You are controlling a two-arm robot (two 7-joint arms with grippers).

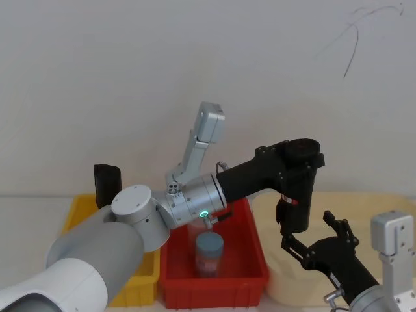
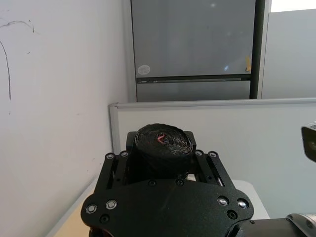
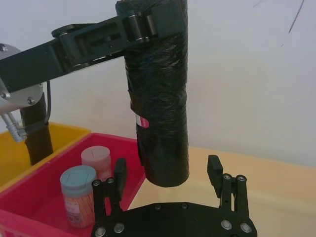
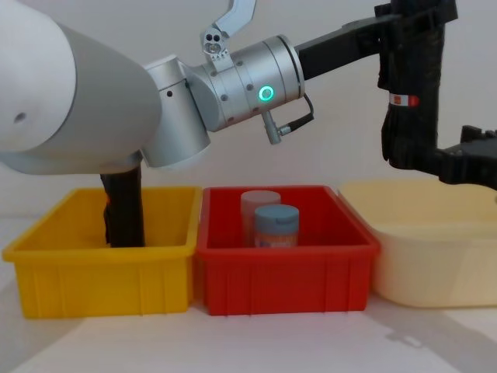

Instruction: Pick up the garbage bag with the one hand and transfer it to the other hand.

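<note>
Here, the right gripper (image 3: 167, 170), fingers spread and empty, sits level with the lower end of the garbage bag (image 3: 160, 98). The bag hangs upright, long axis vertical, above the cream basin (image 4: 435, 264). The left gripper (image 4: 411, 19) pinches its top. Open air surrounds its lower half.

yellow bin (image 4: 93, 272) sitting on the counter (image 4: 233, 342) at left, plain black slab (image 4: 124, 210) standing upright inside | red bin (image 4: 287, 272) sitting just beside it, holding blue-lidded jar (image 4: 277, 225) before pink-lidded jar (image 4: 260, 203) | cream tub (image 4: 435, 264) sitting at right
</note>
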